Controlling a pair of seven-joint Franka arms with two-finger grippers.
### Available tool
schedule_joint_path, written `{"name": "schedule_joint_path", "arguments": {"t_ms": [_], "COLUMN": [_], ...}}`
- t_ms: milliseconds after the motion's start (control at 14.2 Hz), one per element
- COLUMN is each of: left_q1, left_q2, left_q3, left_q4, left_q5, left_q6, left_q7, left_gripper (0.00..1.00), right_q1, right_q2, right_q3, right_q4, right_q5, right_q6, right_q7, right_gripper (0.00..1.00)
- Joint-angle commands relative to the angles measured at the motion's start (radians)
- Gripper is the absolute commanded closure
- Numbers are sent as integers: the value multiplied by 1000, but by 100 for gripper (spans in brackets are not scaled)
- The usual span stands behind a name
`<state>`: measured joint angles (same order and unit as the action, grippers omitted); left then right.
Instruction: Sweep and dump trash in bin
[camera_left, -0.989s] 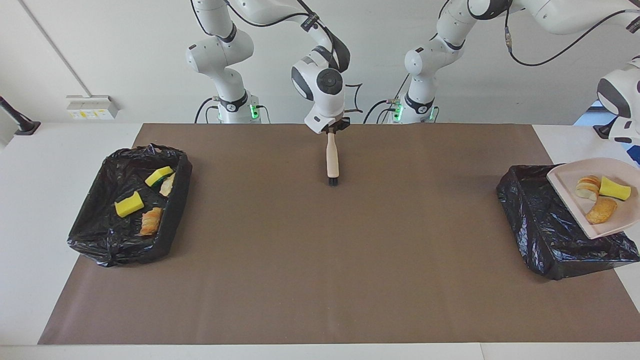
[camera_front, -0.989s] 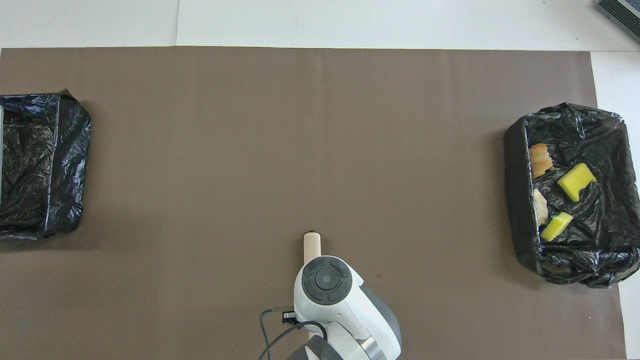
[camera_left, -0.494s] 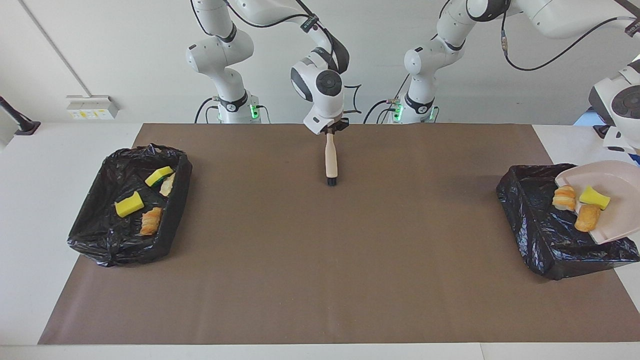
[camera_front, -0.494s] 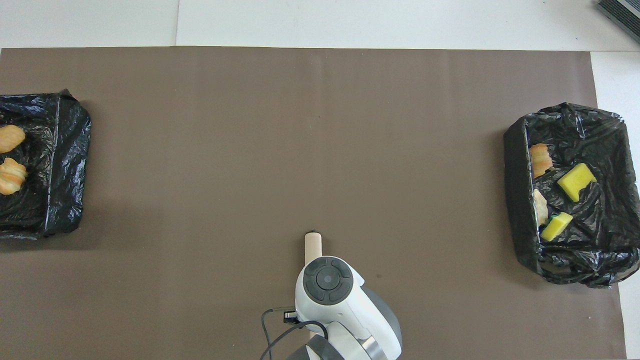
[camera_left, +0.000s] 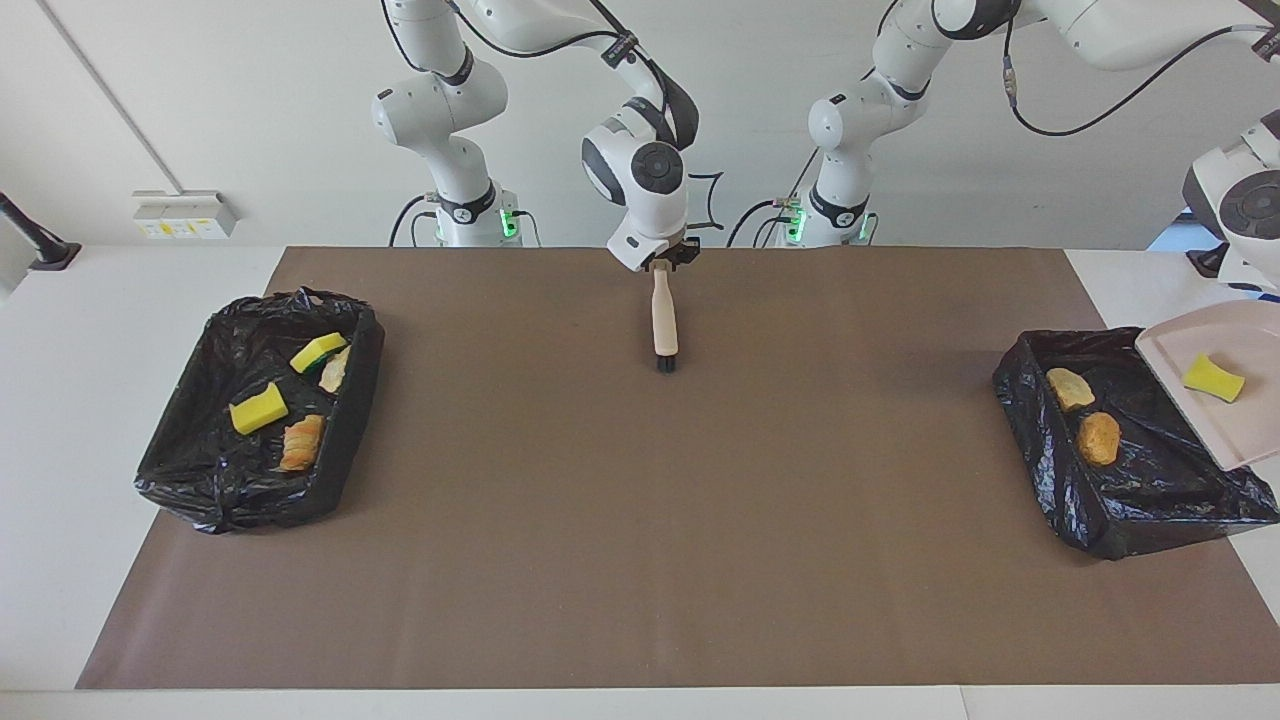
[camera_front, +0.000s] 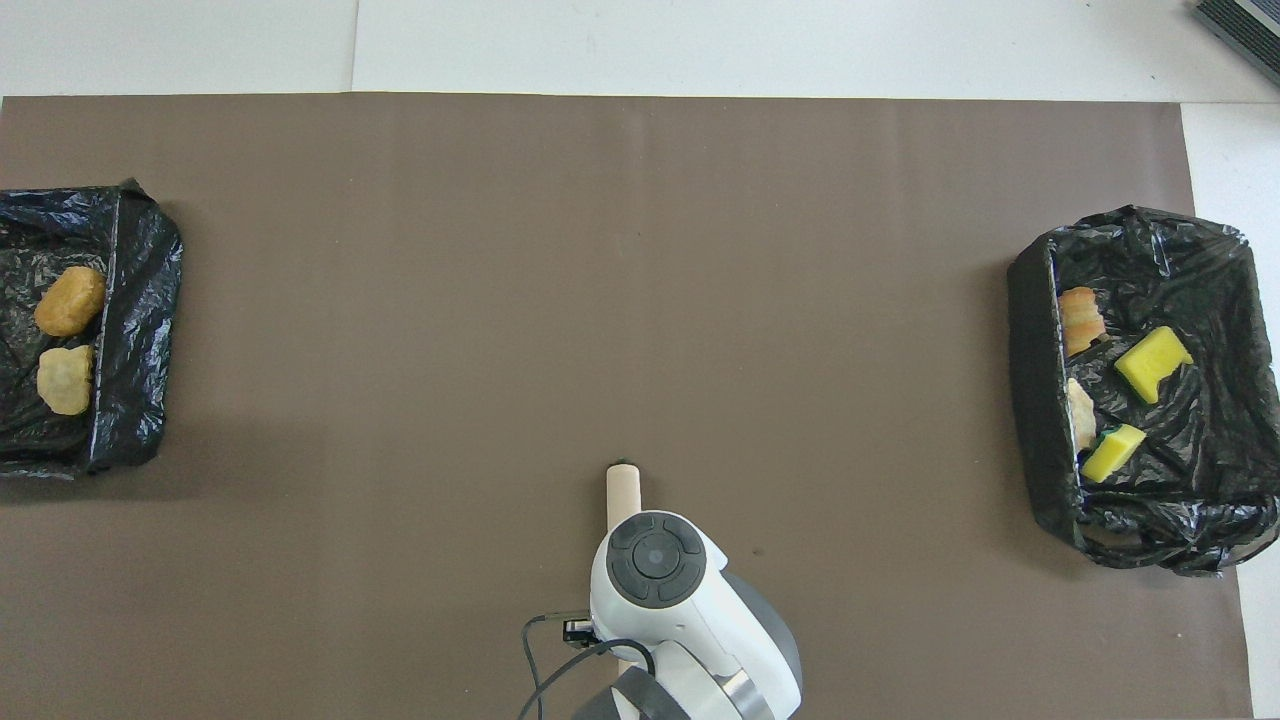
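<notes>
Trash lies split between two black-bagged bins. In the bin at the left arm's end of the tabletop (camera_left: 1140, 500) sit two brown bread-like rolls (camera_left: 1099, 438), rounded and golden, one nearer the robots than the other, while one yellow sponge piece (camera_left: 1213, 377) rests on the tilted pinkish dustpan (camera_left: 1205, 415) held over that bin's outer edge. The bin at the right arm's end (camera_left: 190, 480) holds four scraps: two yellow sponge pieces (camera_left: 258, 409), one with a green underside, a pale crumbly chunk (camera_left: 335, 371) beside it, and a ridged brown roll (camera_left: 302, 441) farthest from the robots.

The dustpan is cut off by the edge of the facing view and does not show in the overhead view, where the first bin is also half cropped. The left gripper lies out of frame, with only the arm's wrist in sight above the dustpan, so nothing of its grip can be seen. The right gripper (camera_left: 660, 262) is over the brown mat (camera_left: 640, 560) near the robots' edge, at the handle of a beige hand brush (camera_left: 664, 320) whose dark bristles touch the mat; whether its fingers pinch the handle or stand apart, I cannot tell.

No legible writing appears anywhere.
</notes>
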<state>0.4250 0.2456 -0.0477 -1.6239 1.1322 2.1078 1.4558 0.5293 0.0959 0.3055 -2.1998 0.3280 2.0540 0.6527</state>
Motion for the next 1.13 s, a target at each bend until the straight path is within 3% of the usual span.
{"name": "schedule_joint_path", "arguments": {"t_ms": [0, 282, 494, 706, 1059], "left_q1": [-29, -60, -92, -107, -160], "left_q2": [-61, -94, -114, -152, -143], "left_q3": [0, -1, -1, -1, -1], "left_q4": [-17, -28, -51, -161, -283], "left_q5": [31, 32, 85, 139, 293], "left_q6": [-74, -176, -203, -196, -207], "left_q7": [-14, -20, -28, -133, -258], "left_gripper": [100, 100, 100, 100, 100], "right_q1": [0, -23, -158, -274, -376], "right_q2": [15, 10, 4, 7, 8], "right_q3": [-3, -16, -14, -14, -14], "right_q4": [17, 47, 103, 166, 274], "right_q5": [-39, -108, -245, -273, -394], "right_q6": [17, 86, 90, 89, 49], "right_q7": [-36, -7, -24, -137, -156], "right_gripper": [0, 0, 0, 0, 0]}}
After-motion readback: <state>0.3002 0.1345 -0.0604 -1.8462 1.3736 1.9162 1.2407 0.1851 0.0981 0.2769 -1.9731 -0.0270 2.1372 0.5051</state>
